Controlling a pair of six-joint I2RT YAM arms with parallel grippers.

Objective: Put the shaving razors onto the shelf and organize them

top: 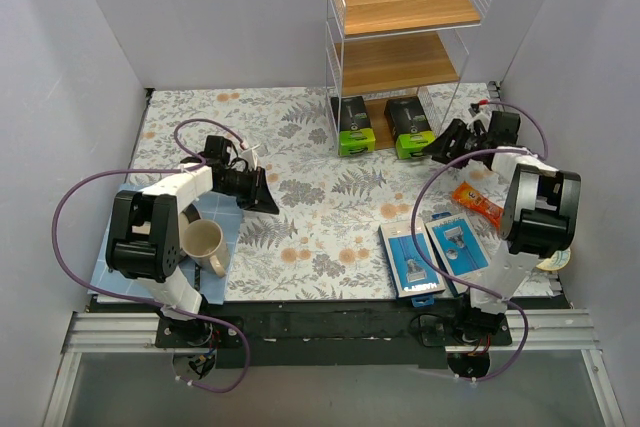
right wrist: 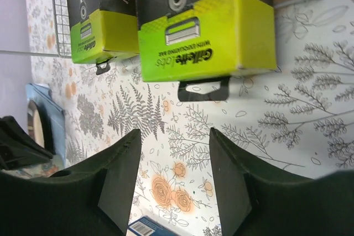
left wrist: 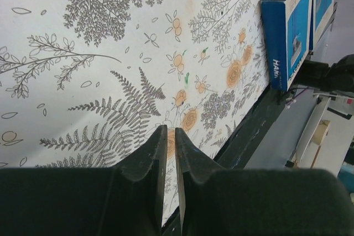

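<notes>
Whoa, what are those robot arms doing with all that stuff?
They're putting razor packs on the shelf. Two green razor packs sit at the bottom of it, and the right hand is open right in front of one, holding nothing. Two blue boxes lie flat on the flowery tablecloth near the front edge, not shelved yet. The left hand is shut and empty above the cloth.

Walled tabletop booth
Plain pale walls (top: 70,47) on 3 sides; floral cloth (top: 300,147) w/ ferns & orange blooms; alu rail (top: 110,332) at near edge.
</notes>
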